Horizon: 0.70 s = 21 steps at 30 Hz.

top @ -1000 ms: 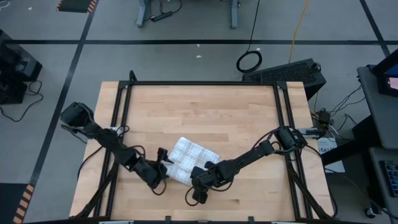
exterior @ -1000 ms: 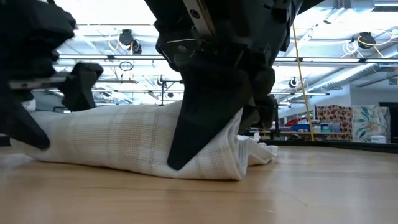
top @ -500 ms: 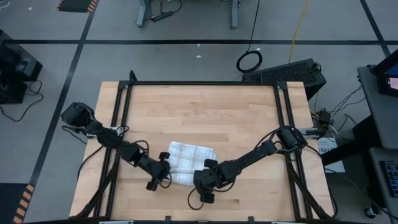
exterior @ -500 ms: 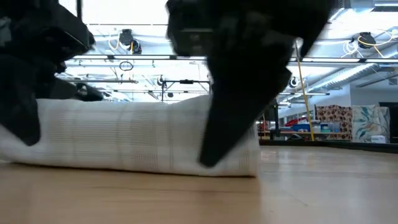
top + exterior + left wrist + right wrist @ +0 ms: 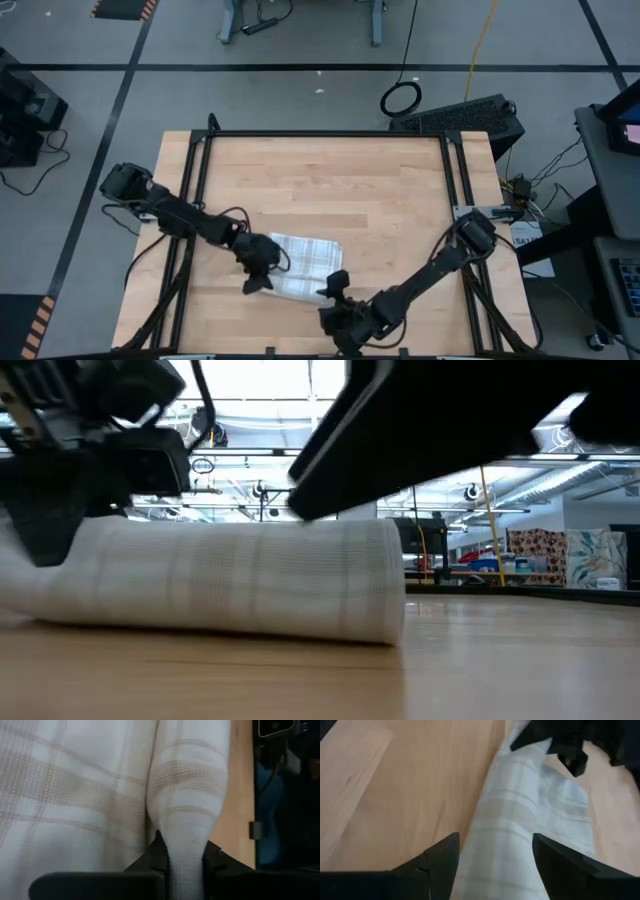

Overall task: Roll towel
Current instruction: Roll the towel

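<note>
The towel (image 5: 308,258), white with thin check lines, lies near the table's front middle. Its near part is wound into a roll (image 5: 230,580) that rests along its length on the wood; a flat part (image 5: 75,790) extends beyond it. My left gripper (image 5: 262,278) is at the roll's left end, shut on it. My right gripper (image 5: 333,285) is open by the roll's right end. In its wrist view the right gripper (image 5: 495,837) has a finger on either side of the roll (image 5: 505,825), raised off it. My left gripper pinches the left end of the roll (image 5: 186,837) between its two fingers, which squeeze the cloth into a narrow ridge of several layers. The fingers (image 5: 157,857) slant down from the table's left and point along the roll. The roll stays lying on the table.
Bare wooden tabletop (image 5: 330,180) stretches beyond the towel toward the far edge and to both sides. Black frame rails (image 5: 200,170) run along the table's left and right edges. The near edge is close behind both grippers.
The towel has gone from a loose, bulging fold to a tighter, even roll, and its flat part is narrower. My left gripper has rolled its wrist and shut on the roll's left end. My right gripper has come off the towel and risen.
</note>
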Tool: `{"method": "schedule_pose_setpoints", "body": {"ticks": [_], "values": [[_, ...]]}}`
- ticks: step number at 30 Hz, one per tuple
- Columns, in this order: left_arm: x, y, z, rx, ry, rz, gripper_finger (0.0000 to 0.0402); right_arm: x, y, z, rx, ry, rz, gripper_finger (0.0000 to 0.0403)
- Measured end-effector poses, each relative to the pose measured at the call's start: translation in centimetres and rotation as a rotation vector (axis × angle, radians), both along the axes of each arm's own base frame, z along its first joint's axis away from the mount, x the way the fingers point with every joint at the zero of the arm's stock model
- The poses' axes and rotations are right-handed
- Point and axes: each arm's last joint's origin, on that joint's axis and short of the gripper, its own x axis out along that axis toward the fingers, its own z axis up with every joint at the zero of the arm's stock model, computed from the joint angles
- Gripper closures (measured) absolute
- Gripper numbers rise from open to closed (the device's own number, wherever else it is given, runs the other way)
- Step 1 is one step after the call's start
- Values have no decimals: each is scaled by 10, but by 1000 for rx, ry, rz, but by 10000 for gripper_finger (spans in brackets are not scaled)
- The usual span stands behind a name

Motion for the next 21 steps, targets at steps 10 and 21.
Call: {"method": "schedule_pose_setpoints", "body": {"ticks": [10, 21], "values": [[11, 28, -22, -170, 135, -9, 354, 8, -11, -20, 43, 0, -134, 163], [19, 39, -24, -242, 118, 33, 352, 20, -52, -29, 310, 188, -324, 208]]}}
